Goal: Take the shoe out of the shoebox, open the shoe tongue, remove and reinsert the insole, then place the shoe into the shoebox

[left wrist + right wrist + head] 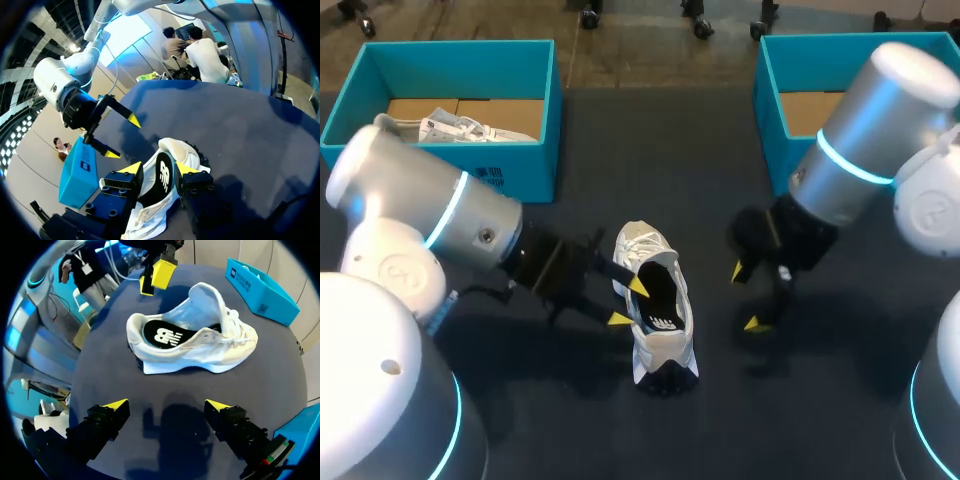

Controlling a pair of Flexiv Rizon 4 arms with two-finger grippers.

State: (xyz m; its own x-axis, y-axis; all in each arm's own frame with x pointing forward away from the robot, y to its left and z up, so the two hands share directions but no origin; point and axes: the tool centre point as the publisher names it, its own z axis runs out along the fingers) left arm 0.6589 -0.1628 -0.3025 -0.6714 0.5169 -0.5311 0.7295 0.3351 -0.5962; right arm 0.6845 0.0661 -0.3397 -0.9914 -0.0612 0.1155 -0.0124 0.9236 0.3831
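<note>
With left tool (pixel 628 302), right tool (pixel 745 297) spread: pinch black insole (pixel 658 290) heel edge, likely seated, in white fabric sneaker (pixel 672 350) mid-frame.

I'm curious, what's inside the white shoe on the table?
A black insole with a white logo lies inside the shoe. Its toe end is hidden under the tongue.

White shoe (pixel 670 345) upright mid-table, toe toward 12 o'clock, tongue (pixel 640 245) raised, black insole (pixel 658 295) inside, teal shoebox (pixel 520 170) at 10 o'clock
</note>
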